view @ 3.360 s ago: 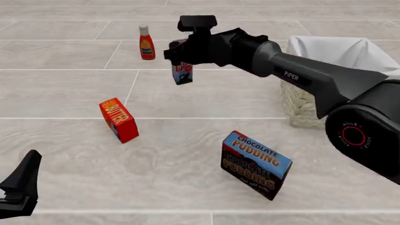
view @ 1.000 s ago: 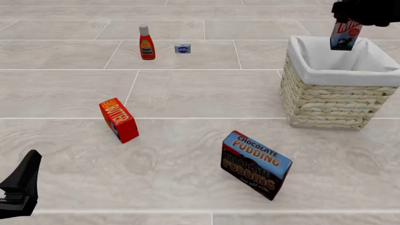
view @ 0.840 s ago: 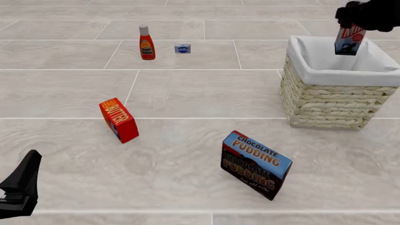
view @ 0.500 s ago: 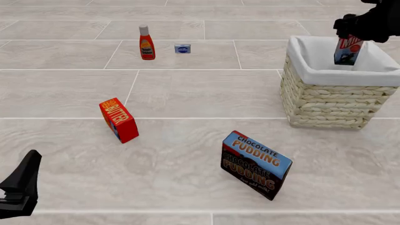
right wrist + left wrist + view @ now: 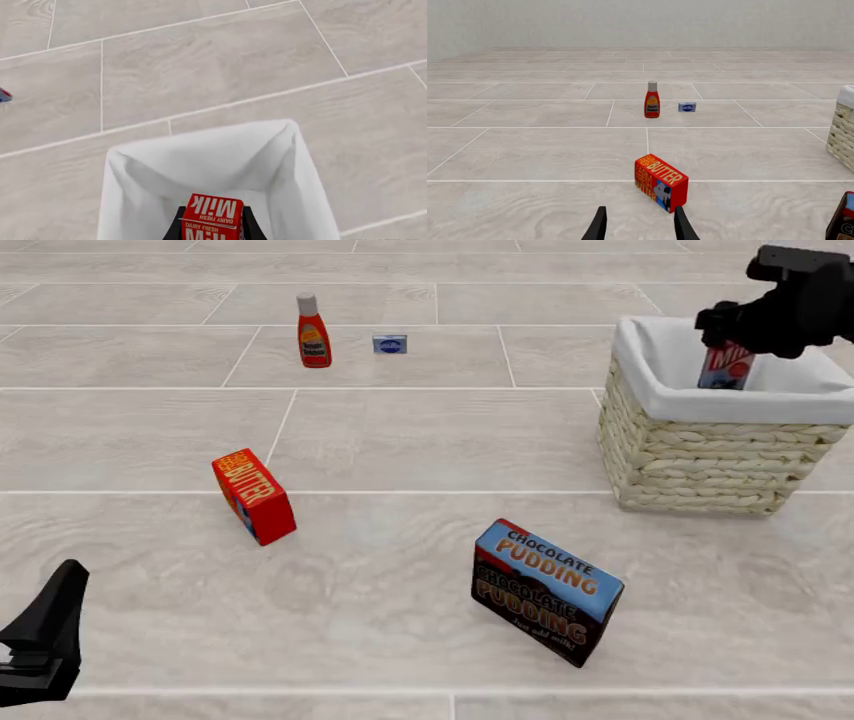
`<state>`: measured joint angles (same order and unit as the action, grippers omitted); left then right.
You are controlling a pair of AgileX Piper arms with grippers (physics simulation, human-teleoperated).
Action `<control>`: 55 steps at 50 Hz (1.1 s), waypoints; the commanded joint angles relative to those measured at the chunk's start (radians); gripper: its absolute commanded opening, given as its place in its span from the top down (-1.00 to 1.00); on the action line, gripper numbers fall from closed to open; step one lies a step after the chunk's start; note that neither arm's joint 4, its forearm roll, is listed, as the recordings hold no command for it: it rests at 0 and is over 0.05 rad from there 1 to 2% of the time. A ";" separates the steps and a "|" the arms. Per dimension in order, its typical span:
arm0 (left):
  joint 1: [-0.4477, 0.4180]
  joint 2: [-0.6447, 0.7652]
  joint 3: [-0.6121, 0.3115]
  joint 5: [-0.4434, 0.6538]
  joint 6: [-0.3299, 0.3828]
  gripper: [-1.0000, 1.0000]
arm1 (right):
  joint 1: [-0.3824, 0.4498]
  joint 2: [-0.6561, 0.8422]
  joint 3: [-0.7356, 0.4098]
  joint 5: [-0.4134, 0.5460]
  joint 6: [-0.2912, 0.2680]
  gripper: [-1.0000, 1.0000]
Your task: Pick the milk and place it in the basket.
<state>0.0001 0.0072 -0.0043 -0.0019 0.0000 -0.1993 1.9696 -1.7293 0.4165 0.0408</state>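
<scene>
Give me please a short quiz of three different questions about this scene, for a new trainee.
1. True or false: the right gripper holds the milk over the floor, outside the basket.
2. Which item stands nearest to the red bottle? A) butter box B) small blue packet C) chocolate pudding box
3. Fill in: the left gripper is ____, with nothing between its fingers.

Key: 1. false, the carton is partly down inside the basket's white liner. 2. B. 3. open.
</scene>
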 commanded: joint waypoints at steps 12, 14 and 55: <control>0.000 0.000 0.000 0.000 0.000 -1.00 | -0.010 0.045 -0.006 -0.021 0.016 1.00; 0.000 0.000 0.000 0.000 0.000 -1.00 | -0.011 0.048 -0.006 -0.022 0.018 1.00; 0.000 0.000 0.000 0.000 0.000 -1.00 | -0.005 0.056 0.002 -0.007 0.011 -1.00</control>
<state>0.0001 0.0072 -0.0043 -0.0019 0.0000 -0.2054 2.0353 -1.7196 0.4031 0.0516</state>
